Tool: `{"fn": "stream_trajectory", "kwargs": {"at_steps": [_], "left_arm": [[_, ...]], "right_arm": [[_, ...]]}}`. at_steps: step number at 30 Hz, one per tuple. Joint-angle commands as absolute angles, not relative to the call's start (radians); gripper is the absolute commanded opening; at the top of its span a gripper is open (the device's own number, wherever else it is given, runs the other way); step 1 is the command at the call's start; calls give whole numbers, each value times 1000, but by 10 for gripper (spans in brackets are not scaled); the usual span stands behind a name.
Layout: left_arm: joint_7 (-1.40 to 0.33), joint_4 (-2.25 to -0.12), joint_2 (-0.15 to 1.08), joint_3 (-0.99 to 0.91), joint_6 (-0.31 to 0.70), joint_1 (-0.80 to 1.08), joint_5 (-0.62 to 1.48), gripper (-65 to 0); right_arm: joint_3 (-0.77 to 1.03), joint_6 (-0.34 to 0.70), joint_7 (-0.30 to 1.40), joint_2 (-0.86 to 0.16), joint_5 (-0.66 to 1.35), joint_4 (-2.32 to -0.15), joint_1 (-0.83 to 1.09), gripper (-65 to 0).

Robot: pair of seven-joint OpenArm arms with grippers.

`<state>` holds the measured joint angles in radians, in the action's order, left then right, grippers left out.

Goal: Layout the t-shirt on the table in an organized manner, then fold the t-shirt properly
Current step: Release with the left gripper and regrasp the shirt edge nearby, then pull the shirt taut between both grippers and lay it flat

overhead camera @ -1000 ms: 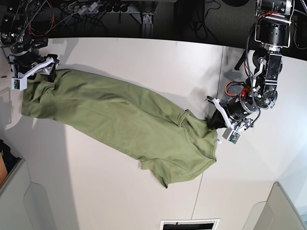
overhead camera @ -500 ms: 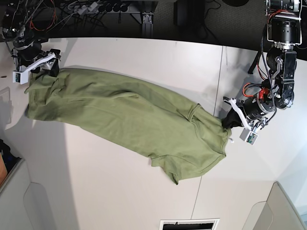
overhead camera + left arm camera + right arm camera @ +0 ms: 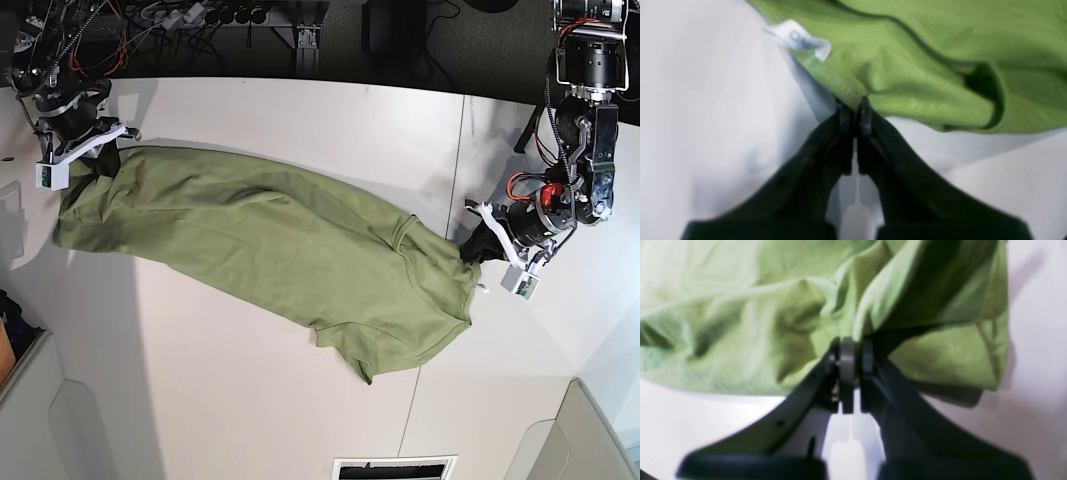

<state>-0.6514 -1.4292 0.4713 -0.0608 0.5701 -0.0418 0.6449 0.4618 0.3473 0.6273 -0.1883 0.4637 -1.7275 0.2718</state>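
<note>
Both arms have shifted right in the base view since the earlier frames; the t-shirt [image 3: 260,250] now lies stretched longer across the table [image 3: 300,110], though still rumpled. Left gripper [image 3: 853,106] pinches the hem near the white tag [image 3: 800,38]; right gripper [image 3: 851,355] is clamped on bunched fabric; layout continues, folding not begun.

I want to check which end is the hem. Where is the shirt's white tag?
In the left wrist view, the white tag sits upper left on the t-shirt edge, just above the left gripper pinching that hem.
</note>
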Motion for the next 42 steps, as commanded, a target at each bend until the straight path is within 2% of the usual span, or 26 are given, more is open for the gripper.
{"fn": "stream_trajectory", "kwargs": {"at_steps": [1, 4, 10, 14, 17, 22, 30, 34, 39, 40, 41, 42], "left_arm": [[-643, -1464, 488, -91, 604, -59, 682, -650], [-686, -1556, 488, -172, 647, -18, 735, -650], [-776, -1885, 539, -364, 647, 143, 850, -650], [-776, -2081, 574, -506, 566, 191, 864, -650], [-751, -2105, 600, -548, 542, 182, 863, -650], [-699, -1987, 610, -434, 542, 114, 808, -650], [-620, -1553, 609, -104, 542, -215, 691, -650], [-573, -1406, 601, -49, 542, -350, 686, -650], [-538, -1210, 514, -43, 543, -496, 651, -650], [-538, -1167, 495, -38, 543, -519, 651, -603], [-537, -1124, 476, -34, 543, -538, 651, -511], [-534, -1082, 458, -29, 543, -554, 651, -414]], "right_arm": [[467, 385, 614, -205, 483, -1746, 264, -650], [486, 444, 659, -207, 527, -1785, 274, -650], [635, 498, 663, -208, 686, -1980, 321, -650], [754, 496, 663, -239, 724, -2070, 321, -650], [791, 494, 662, -276, 720, -2070, 304, -650], [777, 494, 662, -325, 704, -2013, 220, -650], [634, 493, 626, -337, 607, -1702, 13, -650], [614, 493, 625, -336, 598, -1615, -85, -650], [597, 493, 607, -336, 536, -1466, -239, -650], [589, 493, 601, -336, 530, -1429, -263, -650], [579, 493, 600, -335, 531, -1390, -288, -548], [567, 494, 600, -335, 531, -1355, -307, -414]]}}
